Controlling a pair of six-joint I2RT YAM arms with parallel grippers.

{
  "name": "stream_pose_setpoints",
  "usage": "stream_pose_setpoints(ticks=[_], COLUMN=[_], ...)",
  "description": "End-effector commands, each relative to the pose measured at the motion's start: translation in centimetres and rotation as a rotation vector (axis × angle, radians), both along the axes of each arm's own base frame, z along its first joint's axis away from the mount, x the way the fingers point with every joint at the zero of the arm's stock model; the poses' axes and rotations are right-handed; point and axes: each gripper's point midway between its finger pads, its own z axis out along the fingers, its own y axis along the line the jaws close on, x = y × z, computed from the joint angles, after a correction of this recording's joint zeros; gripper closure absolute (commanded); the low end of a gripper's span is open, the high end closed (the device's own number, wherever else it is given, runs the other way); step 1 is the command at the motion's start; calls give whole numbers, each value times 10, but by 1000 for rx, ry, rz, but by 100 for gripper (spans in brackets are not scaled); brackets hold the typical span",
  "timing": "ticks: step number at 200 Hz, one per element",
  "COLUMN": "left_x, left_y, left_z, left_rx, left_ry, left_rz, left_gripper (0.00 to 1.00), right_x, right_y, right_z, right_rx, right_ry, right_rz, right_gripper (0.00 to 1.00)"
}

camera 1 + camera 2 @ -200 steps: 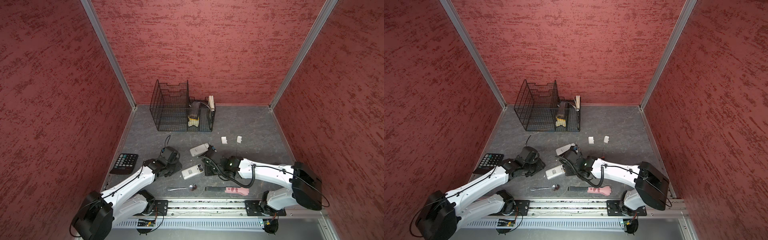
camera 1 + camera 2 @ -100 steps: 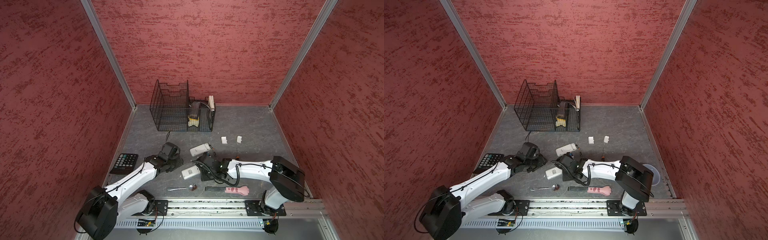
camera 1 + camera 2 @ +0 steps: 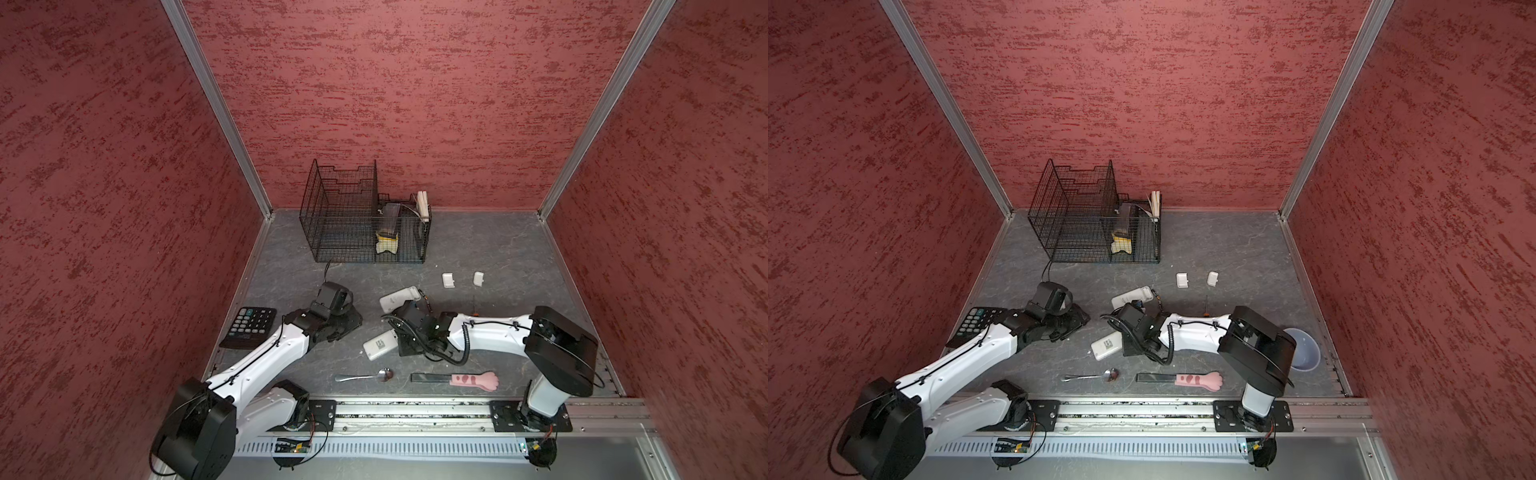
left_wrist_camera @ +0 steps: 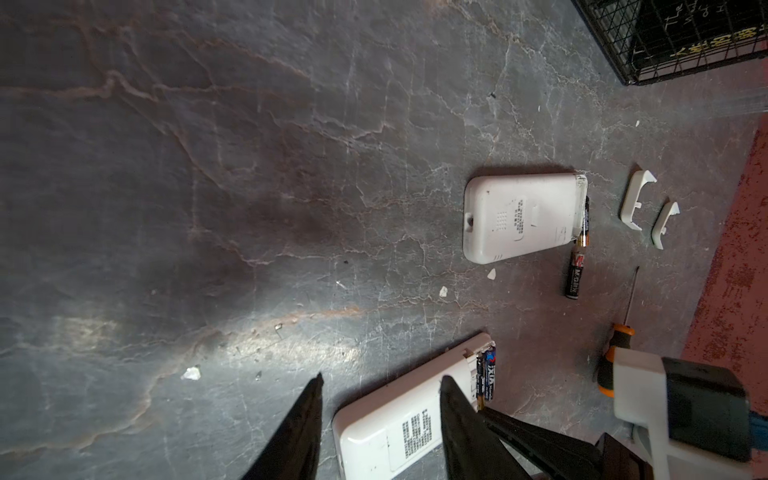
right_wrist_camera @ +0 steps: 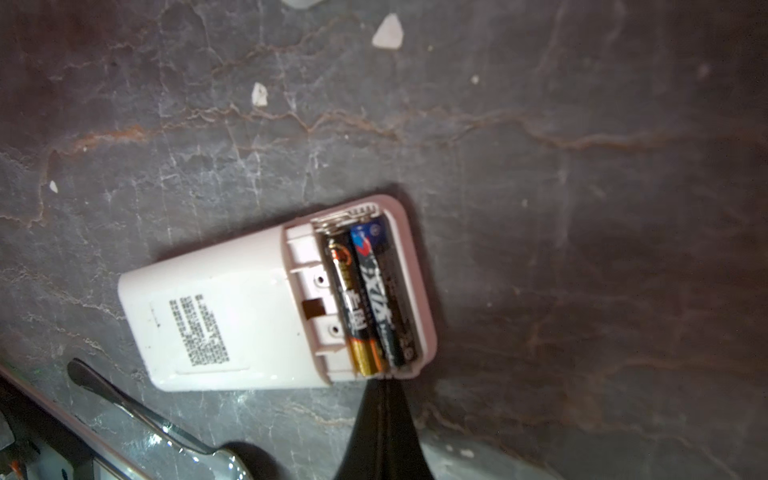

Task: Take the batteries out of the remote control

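Batteries (image 5: 368, 299), black, gold-tipped, lie paired in remote (image 5: 216, 316); right tool (image 5: 384, 384) closed, left tool (image 4: 382, 376) parted

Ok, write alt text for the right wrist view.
A white remote control lies back-up on the grey table, its battery bay uncovered with two batteries side by side inside. The shut right gripper points its tip at the bay's end, by one battery's gold end. A spoon shows in one corner.
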Motion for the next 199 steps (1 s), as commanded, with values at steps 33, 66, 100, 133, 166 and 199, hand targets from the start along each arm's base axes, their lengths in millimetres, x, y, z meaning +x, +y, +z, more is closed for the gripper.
stream_pose_setpoints(ticks=[33, 66, 100, 133, 166, 199], left_x=[3, 10, 24, 39, 52, 64], left_y=[1, 2, -2, -9, -15, -17], left_z=[1, 11, 31, 47, 51, 50], left_rx=[-16, -35, -52, -71, -77, -87], left_ry=[-15, -37, -85, -123, -129, -125], left_rz=[-12, 1, -9, -24, -40, -43], left_gripper=[54, 52, 51, 50, 50, 50], right_x=[10, 13, 25, 35, 42, 43], right_y=[1, -27, -84, -143, -179, -198], right_z=[12, 39, 60, 70, 69, 52], right_rx=[8, -37, -148, -183, -208, -227], right_ry=[-21, -72, -116, -128, -119, -72], right_rz=[-13, -75, -202, -355, -436, -459], right_gripper=[100, 87, 62, 55, 51, 50])
